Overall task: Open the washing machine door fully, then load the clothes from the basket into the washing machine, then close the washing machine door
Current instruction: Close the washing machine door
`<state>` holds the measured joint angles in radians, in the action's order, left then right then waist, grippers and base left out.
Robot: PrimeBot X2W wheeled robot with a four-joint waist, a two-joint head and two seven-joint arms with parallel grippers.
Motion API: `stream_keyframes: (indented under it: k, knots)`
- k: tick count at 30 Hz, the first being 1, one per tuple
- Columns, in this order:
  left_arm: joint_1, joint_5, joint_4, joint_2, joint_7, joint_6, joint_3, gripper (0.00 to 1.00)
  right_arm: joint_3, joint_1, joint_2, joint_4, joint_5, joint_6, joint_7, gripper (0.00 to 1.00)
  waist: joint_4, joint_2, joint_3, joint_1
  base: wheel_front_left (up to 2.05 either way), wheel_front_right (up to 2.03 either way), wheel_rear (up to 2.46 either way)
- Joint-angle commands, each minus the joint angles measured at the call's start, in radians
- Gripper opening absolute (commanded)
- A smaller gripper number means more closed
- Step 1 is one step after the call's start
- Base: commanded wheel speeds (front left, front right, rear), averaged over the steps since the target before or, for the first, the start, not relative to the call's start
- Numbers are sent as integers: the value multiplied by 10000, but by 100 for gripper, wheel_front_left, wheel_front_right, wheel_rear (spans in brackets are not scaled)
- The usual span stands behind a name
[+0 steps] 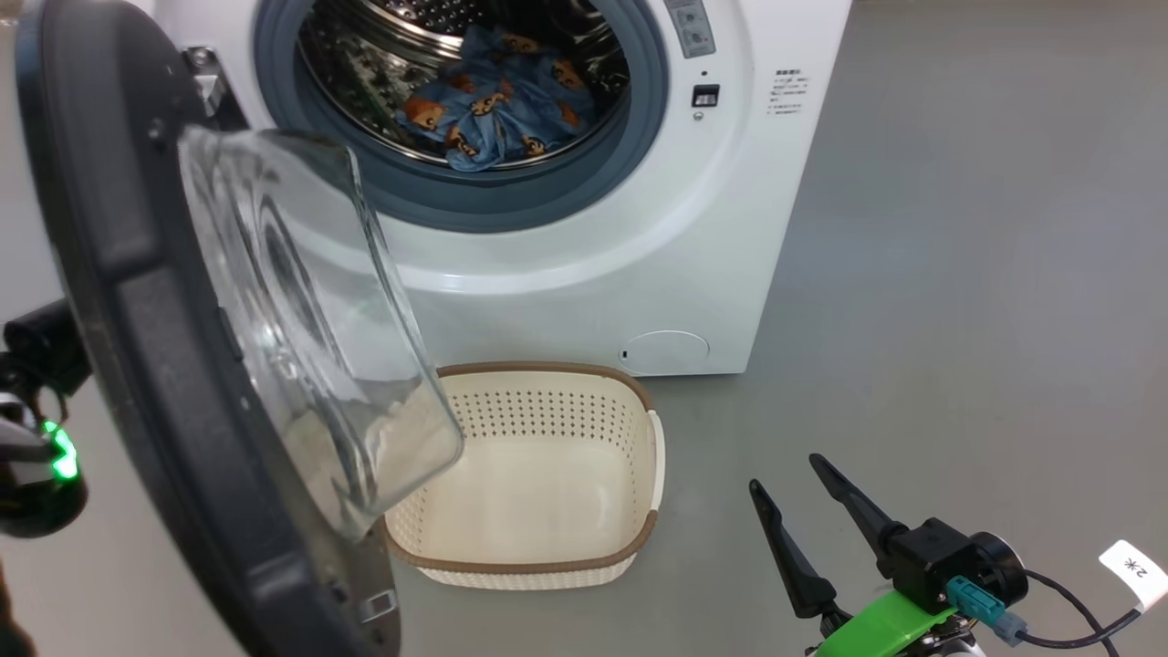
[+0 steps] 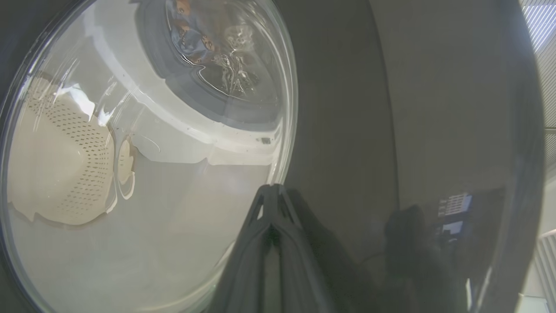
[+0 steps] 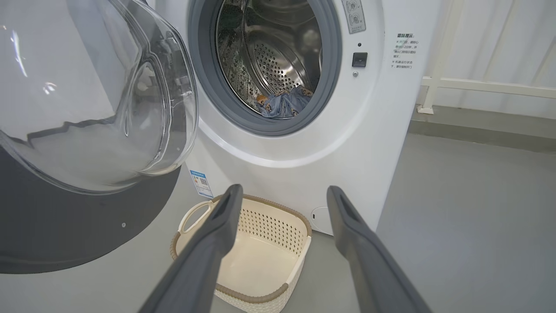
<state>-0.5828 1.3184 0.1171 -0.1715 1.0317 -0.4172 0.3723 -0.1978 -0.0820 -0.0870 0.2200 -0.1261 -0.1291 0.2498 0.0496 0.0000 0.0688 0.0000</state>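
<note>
Head view: washing machine [image 1: 712,237] at 12 o'clock, w/ clothes [image 1: 497,105] in its drum [image 1: 383,82]. At 9 o'clock, washing machine door [image 1: 137,301] stands open, hinged on machine's left side, glass bowl [image 1: 319,319] overlapping basket's left end. On floor [image 1: 958,319] at 6 o'clock: basket [image 1: 538,415], just in front of machine, below the opening. Flap [image 1: 666,351] is just behind its right corner. Right gripper [image 1: 785,473] at 4 o'clock, apart from basket. Left gripper [image 2: 271,188] on door's outer side, by glass bowl edge.
</note>
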Motion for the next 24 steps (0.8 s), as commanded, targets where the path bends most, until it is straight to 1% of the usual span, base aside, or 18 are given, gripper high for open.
stream_keyframes:
  k: [1, 12, 24]
  knots:
    - [-617, 138, -266, -151, 51, 177, 33, 0, -219, -195, 61, -274, -88, -16, 120, 100, -95, 0, 37, 0, 0, 0, 0]
    - [-1519, 36, 522, 504, -718, 702, -300, 0, -199, -301, 137, -281, -86, -16, 120, 100, -441, 0, 175, 0, 0, 0, 0]
    - [-2243, -14, 1915, 1014, -1988, 1702, -588, 0, -214, -373, 223, -250, -97, -16, 120, 100, -736, 0, 210, 0, 0, 0, 0]
